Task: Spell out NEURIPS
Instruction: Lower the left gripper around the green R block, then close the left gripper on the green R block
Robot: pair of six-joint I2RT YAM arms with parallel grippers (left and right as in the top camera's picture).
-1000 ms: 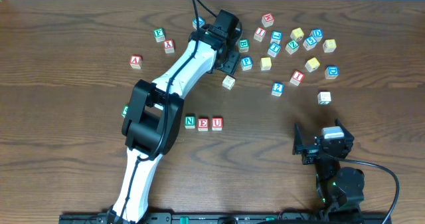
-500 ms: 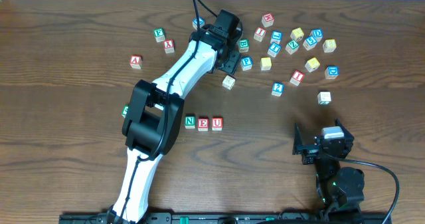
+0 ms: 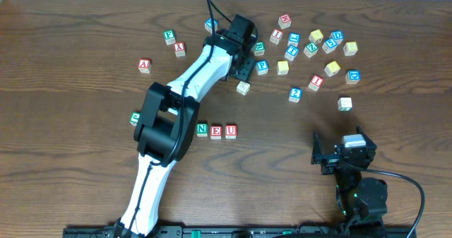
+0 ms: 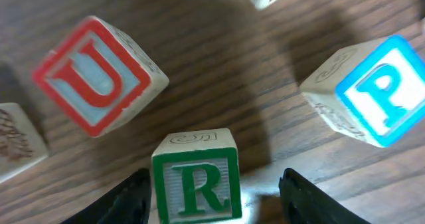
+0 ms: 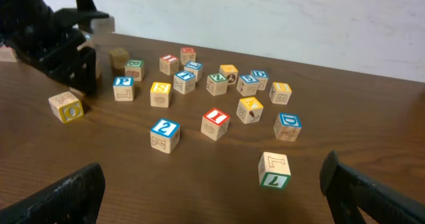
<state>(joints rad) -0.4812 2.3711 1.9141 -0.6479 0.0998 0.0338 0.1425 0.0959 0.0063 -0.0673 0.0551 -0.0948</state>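
R cube (image 4: 196, 184) inside L claw (image 4: 216, 192), jaws open

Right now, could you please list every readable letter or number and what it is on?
"N": green N cube.
"E": red E cube.
"U": red U cube.
"R": green R cube, between left fingers.
"P": blue P cube.
"2": blue 2 cube.
"7": green 7 cube.
"S": yellow S cube.
"I": red I cube.
"D": blue D cube.
The rest: mostly too small or blurred to read.

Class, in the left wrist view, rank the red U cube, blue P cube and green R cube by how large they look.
1. red U cube
2. blue P cube: nearly alike, cut by the frame edge, so unsure
3. green R cube: clearly smallest
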